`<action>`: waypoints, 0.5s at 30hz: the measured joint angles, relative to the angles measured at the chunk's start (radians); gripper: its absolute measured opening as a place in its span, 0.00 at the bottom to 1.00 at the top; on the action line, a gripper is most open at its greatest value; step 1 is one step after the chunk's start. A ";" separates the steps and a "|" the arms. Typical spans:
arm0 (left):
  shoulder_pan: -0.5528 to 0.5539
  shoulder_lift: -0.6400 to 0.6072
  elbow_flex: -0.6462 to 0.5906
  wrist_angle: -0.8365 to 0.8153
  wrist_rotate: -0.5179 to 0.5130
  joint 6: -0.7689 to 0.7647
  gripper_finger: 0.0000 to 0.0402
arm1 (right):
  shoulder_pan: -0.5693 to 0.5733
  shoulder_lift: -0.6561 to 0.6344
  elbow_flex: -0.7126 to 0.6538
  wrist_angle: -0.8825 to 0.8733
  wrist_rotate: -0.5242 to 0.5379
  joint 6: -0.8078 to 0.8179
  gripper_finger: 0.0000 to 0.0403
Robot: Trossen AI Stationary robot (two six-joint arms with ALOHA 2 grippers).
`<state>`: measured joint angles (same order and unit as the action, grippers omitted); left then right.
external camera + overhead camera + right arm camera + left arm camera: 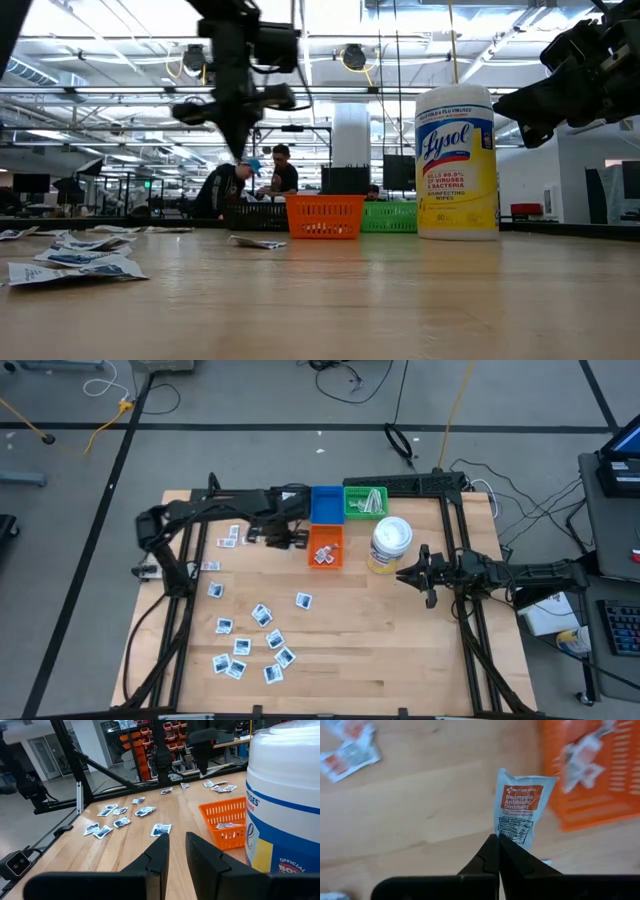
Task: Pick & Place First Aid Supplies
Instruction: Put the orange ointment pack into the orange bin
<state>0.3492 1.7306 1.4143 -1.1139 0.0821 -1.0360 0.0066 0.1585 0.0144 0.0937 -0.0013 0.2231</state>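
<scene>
The left gripper (498, 851) hangs above the surface near its far edge, just short of the orange basket (326, 547), with its fingers clenched on the bottom edge of a white ointment packet (522, 807) printed in red. The packet stands up from the fingertips, slightly tilted, clear of the wood. The orange basket already holds a couple of similar red-print packets, so I judge this one belongs there too.

To do this well, the arm should carry the packet fully over the basket's rim before letting go. The pinch is only on the packet's edge, so a smooth, unhurried move seems wise; a jerk could swing it loose. A drop from low over the middle of the basket would keep the light packet from fluttering out.

The right gripper (176, 851) waits near the right edge beside the wipes canister (390, 545), fingers slightly parted and holding nothing. Many blue-print packets (262, 614) lie scattered toward the near left corner, still to be sorted.
</scene>
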 joint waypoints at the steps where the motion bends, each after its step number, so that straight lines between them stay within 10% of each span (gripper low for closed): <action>1: 0.000 0.029 0.037 0.001 0.004 0.007 0.00 | 0.000 0.000 0.000 0.000 0.000 0.000 0.15; 15: -0.001 0.323 0.392 0.021 0.041 0.059 0.00 | 0.000 0.000 0.000 0.000 0.000 0.000 0.15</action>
<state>0.3484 2.0534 1.8065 -1.0933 0.1234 -0.9768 0.0064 0.1584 0.0144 0.0933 -0.0013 0.2230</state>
